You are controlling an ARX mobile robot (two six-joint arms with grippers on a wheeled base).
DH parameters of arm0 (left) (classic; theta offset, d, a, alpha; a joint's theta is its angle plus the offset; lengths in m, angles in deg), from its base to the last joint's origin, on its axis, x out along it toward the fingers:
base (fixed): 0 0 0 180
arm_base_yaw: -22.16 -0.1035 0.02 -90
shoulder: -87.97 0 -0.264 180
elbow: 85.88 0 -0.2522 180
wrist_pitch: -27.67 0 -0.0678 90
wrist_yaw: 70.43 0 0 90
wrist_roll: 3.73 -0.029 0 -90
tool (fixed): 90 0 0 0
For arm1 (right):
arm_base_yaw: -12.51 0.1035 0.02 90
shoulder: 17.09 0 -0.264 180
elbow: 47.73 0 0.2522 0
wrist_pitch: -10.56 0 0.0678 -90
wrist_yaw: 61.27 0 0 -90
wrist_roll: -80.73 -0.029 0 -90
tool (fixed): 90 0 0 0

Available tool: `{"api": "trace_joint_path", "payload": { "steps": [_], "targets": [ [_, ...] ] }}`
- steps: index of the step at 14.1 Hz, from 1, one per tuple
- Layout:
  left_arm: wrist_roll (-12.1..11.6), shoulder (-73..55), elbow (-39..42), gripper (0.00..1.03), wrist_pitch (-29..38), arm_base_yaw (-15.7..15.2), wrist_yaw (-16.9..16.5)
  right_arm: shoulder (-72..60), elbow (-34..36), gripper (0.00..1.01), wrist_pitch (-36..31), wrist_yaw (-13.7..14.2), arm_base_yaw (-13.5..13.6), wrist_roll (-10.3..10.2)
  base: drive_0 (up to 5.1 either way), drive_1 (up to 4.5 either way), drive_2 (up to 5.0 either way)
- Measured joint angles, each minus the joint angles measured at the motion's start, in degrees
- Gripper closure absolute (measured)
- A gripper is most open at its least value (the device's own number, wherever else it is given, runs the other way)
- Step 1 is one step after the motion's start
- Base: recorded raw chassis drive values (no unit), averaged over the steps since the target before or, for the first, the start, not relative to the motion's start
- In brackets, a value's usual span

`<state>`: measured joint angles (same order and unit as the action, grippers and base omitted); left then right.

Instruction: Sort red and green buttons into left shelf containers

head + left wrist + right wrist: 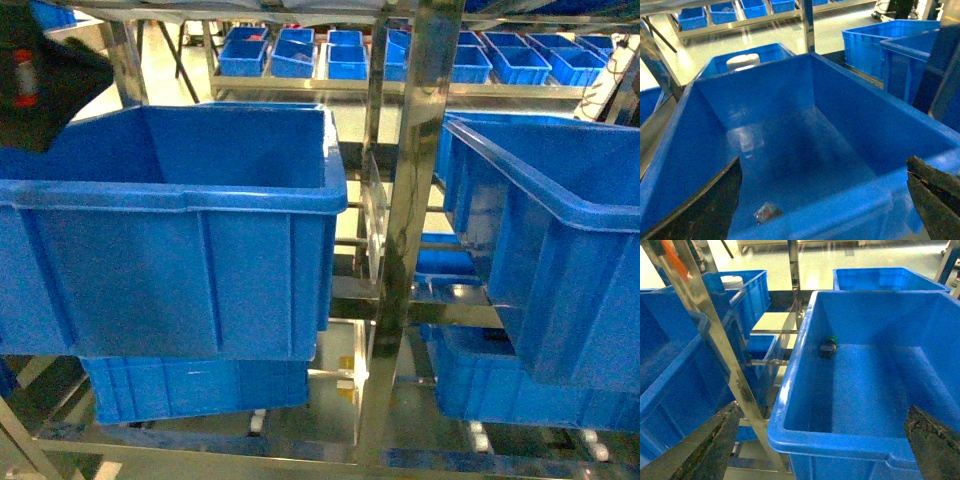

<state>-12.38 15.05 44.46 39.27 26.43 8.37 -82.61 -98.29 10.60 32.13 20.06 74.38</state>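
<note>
Buttons sit apart — the red button low in the left bin, the green button in the right bin — so both tools, spread and empty, risk clipping a thick rim when reaching in.

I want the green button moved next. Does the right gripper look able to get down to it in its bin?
Probably yes. The right gripper hangs open above the blue bin, and the green button lies uncovered on the bin floor by the far-left wall. That wall may crowd one finger.
</note>
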Motion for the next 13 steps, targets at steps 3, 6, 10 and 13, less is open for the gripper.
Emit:
{"api": "trace_joint_path", "payload": {
  "steps": [3,6,10,13],
  "targets": [
    [4.6,18.1,6.7,0.05,-7.3,0.6,-1.3,0.0,0.0,0.03,0.0,0.0,0.0,0.0,0.0,0.0,0.0],
    [7.0,17.1,8.5,0.1,-1.8,1.9,4.1,-0.1,0.4,0.04,-2.4,0.5,0.1,0.3,0.0,0.0,0.0],
    [8.3,25.5,21.3,0.63,6.9,0.3,15.8,7.6,17.7,0.57,-25.2,2.3,-2.1,5.4,0.0,0.0,0.0],
    [8.5,33.3,27.5,1.01,5.7,-4.4,11.3,15.8,25.9,0.99,-24.8,-3.0,-7.3,6.1,0.0,0.0,0.0]
  ]
}}
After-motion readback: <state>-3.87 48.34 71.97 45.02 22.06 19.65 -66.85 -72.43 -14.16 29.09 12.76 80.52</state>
